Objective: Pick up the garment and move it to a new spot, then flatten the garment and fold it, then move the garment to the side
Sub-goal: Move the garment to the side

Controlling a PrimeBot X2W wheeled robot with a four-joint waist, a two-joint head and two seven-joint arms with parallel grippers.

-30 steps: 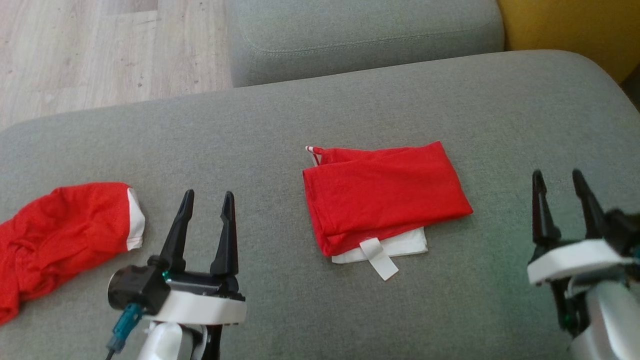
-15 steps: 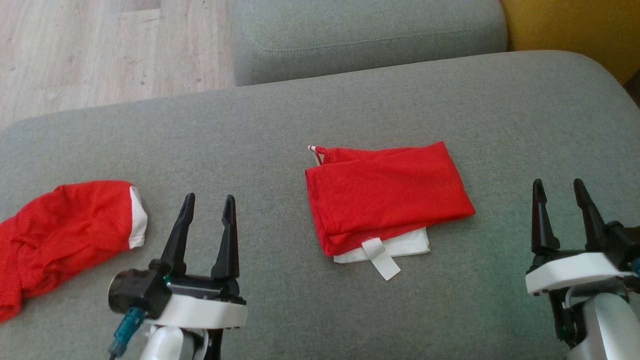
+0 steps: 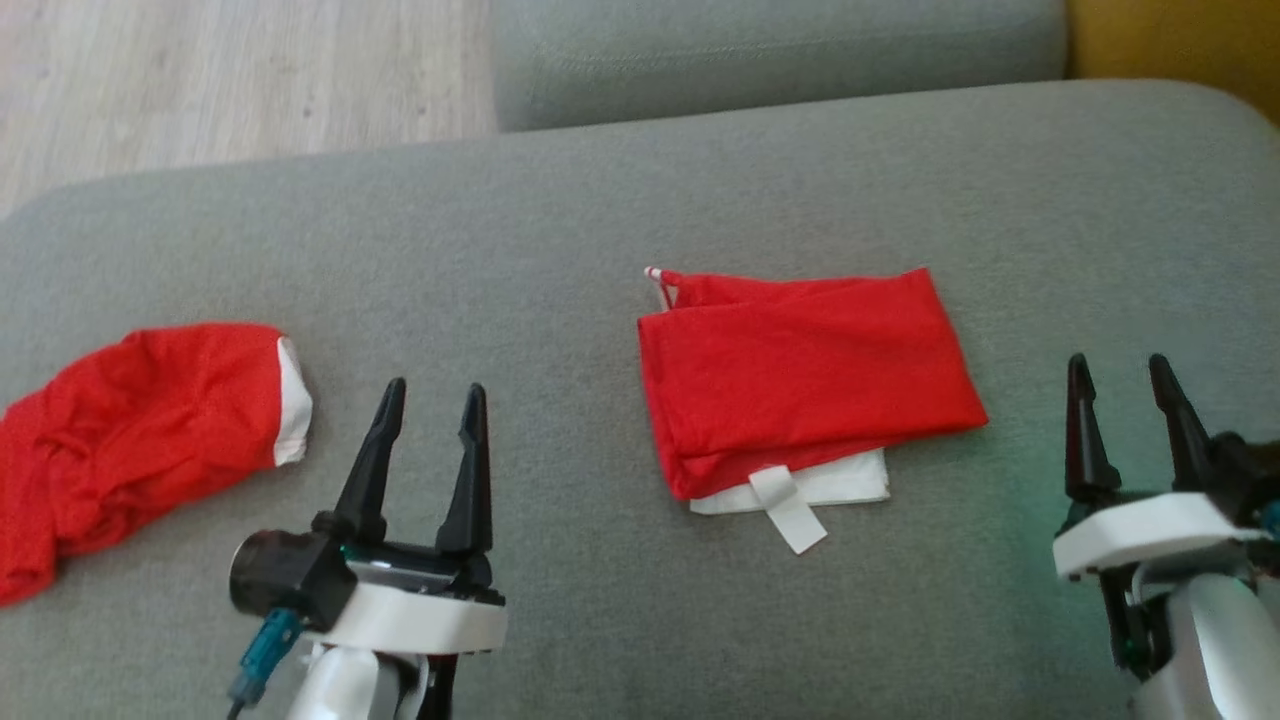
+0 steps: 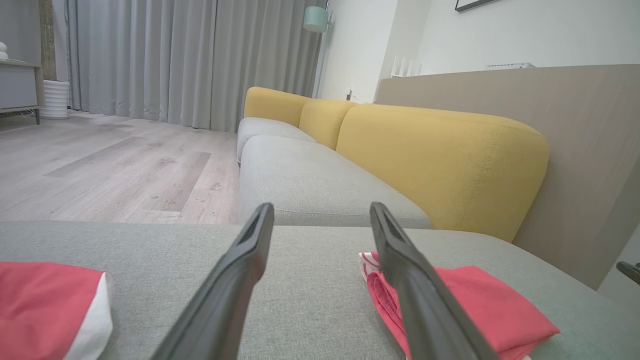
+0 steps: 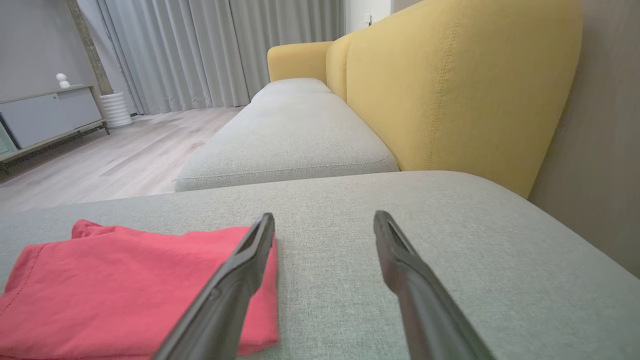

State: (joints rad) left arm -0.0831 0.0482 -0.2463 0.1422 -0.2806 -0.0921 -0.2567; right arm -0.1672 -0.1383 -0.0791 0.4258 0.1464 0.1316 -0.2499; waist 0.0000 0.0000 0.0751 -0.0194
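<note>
A red garment (image 3: 810,380), folded into a rectangle with white fabric and a white strap showing at its near edge, lies in the middle of the grey cushion (image 3: 600,200). It also appears in the left wrist view (image 4: 475,305) and the right wrist view (image 5: 125,280). A second red garment (image 3: 130,430) with a white cuff lies crumpled at the far left (image 4: 45,300). My left gripper (image 3: 435,390) hovers open between the two garments, touching neither. Right of the folded garment, my right gripper (image 3: 1118,362) is open too, its fingers (image 5: 250,250) holding nothing.
Beyond the cushion lies another grey seat (image 3: 780,50), with yellow backrests (image 5: 450,90) along the right. Wooden floor (image 3: 200,80) begins past the cushion's far left edge. A curtain and a low cabinet (image 5: 45,115) stand far off.
The head camera has shifted, so the whole picture slid right and the cushion's far edge rose. Both garments lie as before. Both grippers stay open and have barely moved.
</note>
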